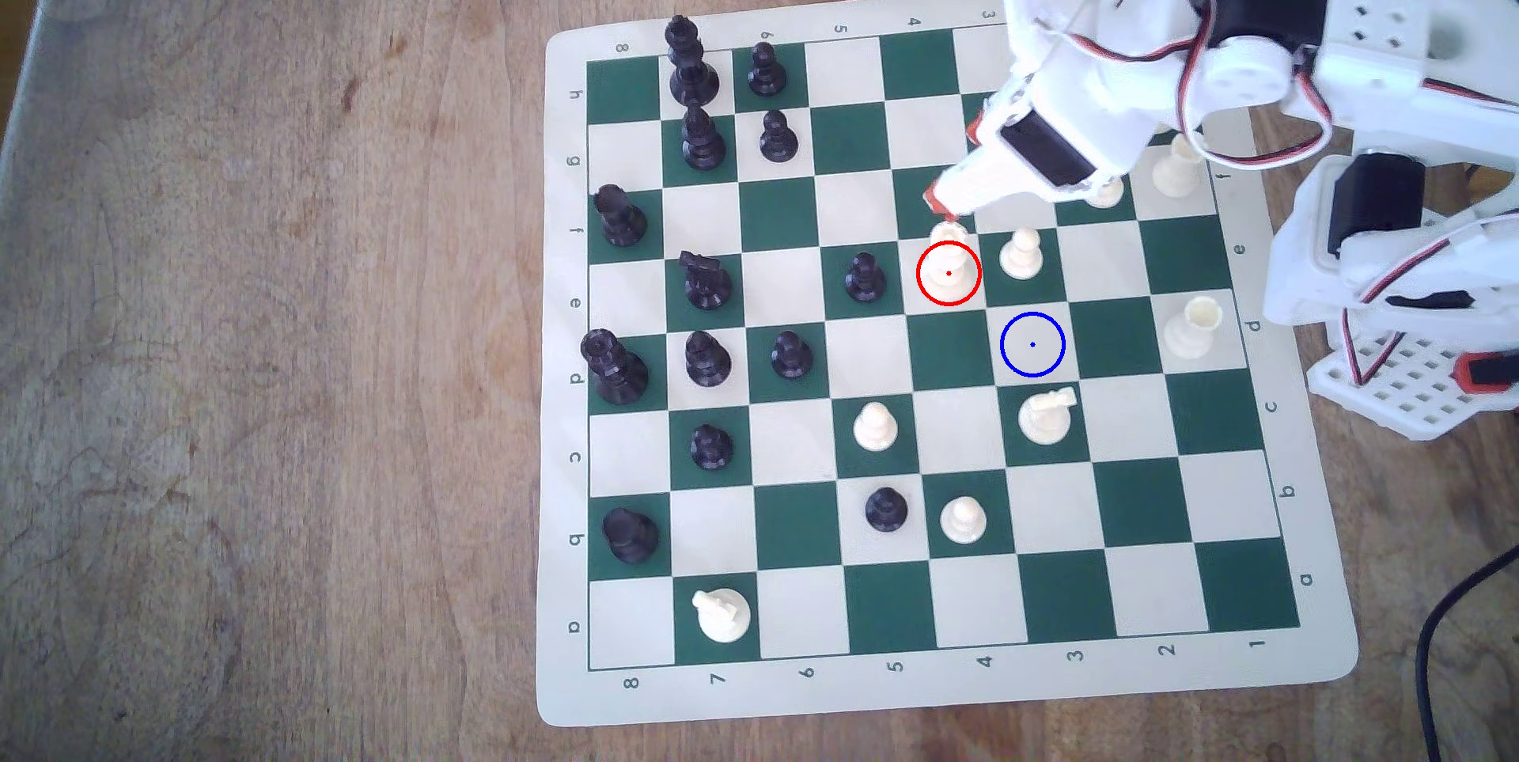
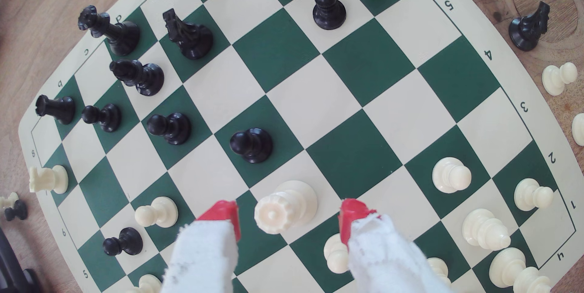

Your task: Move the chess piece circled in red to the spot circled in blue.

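The white arm is reaching in from the two o'clock side of the exterior view, its red-tipped fingers (image 1: 945,207) hanging just to the twelve o'clock side of the cream queen (image 1: 948,262) that is standing upright inside the red ring on a cream square of the green-and-cream board (image 1: 1315,647). In the wrist view the fingers (image 2: 289,217) are standing apart, one red tip on each side of the queen's (image 2: 284,206) notched coronet with a clear gap on both sides, so they are touching nothing. The blue-ringed square (image 1: 1032,344) is lying bare, diagonally adjacent to the queen's square, at about four o'clock from it in the exterior view. A cream pawn (image 1: 1022,252) is sitting on the green square just at three o'clock of the queen, directly at twelve o'clock of the blue ring, and a black pawn (image 1: 864,277) is standing at nine o'clock of the queen. A cream knight (image 1: 1045,415) is occupying the square at six o'clock of the blue ring. The board is lying flat on a wooden worktop (image 1: 288,318).
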### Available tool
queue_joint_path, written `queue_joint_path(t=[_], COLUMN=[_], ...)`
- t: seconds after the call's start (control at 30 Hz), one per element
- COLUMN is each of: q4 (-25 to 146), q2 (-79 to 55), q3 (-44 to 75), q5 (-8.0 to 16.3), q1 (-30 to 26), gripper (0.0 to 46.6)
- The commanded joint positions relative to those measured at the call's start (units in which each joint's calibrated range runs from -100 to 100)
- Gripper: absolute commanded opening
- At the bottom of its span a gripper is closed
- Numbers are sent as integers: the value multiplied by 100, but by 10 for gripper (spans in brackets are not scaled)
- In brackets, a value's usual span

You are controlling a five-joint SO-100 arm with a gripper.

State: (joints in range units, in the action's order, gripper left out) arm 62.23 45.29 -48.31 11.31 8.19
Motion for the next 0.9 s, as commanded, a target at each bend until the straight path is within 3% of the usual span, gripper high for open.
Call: queue_joint_path(t=[0.0, 0.87], q4=[18, -318], q2=[-276, -1379], q3=[560, 651], q5=[-10, 29], q1=[77, -486], gripper=[180, 178])
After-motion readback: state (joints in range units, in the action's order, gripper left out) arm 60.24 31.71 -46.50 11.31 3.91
